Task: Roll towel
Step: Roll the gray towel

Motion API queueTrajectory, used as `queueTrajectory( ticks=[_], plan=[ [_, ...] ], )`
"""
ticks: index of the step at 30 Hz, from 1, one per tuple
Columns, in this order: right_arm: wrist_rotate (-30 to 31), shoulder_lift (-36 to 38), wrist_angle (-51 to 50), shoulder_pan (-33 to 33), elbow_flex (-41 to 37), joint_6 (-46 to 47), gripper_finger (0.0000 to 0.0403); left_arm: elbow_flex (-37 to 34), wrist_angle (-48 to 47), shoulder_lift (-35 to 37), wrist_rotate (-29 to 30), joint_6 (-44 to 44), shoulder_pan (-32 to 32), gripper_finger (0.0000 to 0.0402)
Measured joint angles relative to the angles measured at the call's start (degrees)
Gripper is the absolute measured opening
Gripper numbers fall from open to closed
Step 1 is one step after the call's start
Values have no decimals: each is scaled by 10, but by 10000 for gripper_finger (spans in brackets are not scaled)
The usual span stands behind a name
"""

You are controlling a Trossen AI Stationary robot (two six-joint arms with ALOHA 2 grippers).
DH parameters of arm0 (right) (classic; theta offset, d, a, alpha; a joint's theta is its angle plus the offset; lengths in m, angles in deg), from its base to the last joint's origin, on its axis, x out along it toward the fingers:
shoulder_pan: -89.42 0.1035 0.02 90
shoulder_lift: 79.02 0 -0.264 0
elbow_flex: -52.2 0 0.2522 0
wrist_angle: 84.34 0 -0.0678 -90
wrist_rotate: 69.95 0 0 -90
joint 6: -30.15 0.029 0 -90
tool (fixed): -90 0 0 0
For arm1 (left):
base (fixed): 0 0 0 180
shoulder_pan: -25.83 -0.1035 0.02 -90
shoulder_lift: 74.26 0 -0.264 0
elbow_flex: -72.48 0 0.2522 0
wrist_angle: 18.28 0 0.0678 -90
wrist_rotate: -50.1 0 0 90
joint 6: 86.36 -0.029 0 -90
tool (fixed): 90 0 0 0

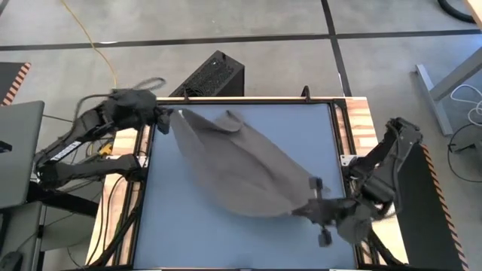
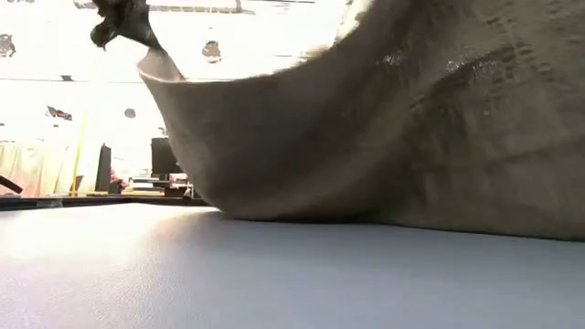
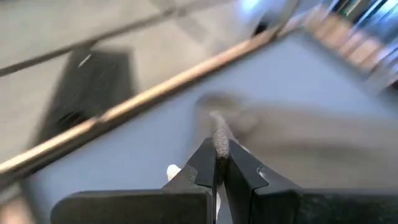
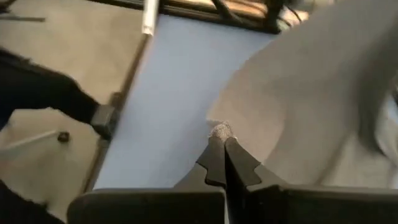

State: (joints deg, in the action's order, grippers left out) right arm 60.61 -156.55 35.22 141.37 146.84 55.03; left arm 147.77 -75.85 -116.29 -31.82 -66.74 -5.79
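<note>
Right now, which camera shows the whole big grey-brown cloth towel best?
The high view: the grey-brown cloth towel stretches corner to corner between both arms over the blue table. The low view shows only its sagging underside; each wrist view shows just one pinched bit.

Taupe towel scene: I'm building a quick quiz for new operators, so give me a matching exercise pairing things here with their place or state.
Things:
1. left gripper
2. right gripper
3. taupe, grey-brown soft cloth towel
4. blue-grey table top

Place or state:
A. hangs slung between two pinched ends, sagging in the middle
B. shut on cloth at the table's far left corner
C. lies flat under the cloth
D. shut on cloth near the table's right edge

Pairs: 1-B, 2-D, 3-A, 4-C
</note>
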Motion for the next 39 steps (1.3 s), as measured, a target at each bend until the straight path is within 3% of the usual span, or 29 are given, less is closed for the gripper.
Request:
queueTrajectory(
  ticks=[4, 10, 17, 19, 24, 28, 30, 33, 37, 39],
  plan=[
    [69, 15, 88, 35, 11, -117, 9, 16, 124, 30, -69, 49, 0, 0],
    [271, 72, 245, 39, 35, -388, 9, 21, 275, 66, -74, 119, 0, 0],
    [283, 162, 321, -70, 34, -649, 9, 22, 391, 86, -7, 136, 1, 0],
    [254, 195, 305, -122, 34, -655, 9, 22, 373, 85, 29, 136, 1, 0],
    [115, 268, 230, -265, 34, -622, 10, 20, 316, 62, 141, 130, 1, 0],
    [27, 308, 251, -372, 34, -611, 10, 22, 381, 30, 213, 126, -15, 0],
    [-24, 325, 266, -416, 34, -603, 10, 36, 410, 8, 198, 116, -34, 0],
    [-99, 352, 256, -458, 34, -566, 10, 67, 410, -32, 120, 115, -60, 0],
    [-188, 370, 221, -477, 36, -528, 10, 108, 403, -85, 19, 124, -81, 0],
    [-262, 373, 177, -475, 34, -491, 10, 131, 395, -98, -30, 130, -86, 0]
  ],
)
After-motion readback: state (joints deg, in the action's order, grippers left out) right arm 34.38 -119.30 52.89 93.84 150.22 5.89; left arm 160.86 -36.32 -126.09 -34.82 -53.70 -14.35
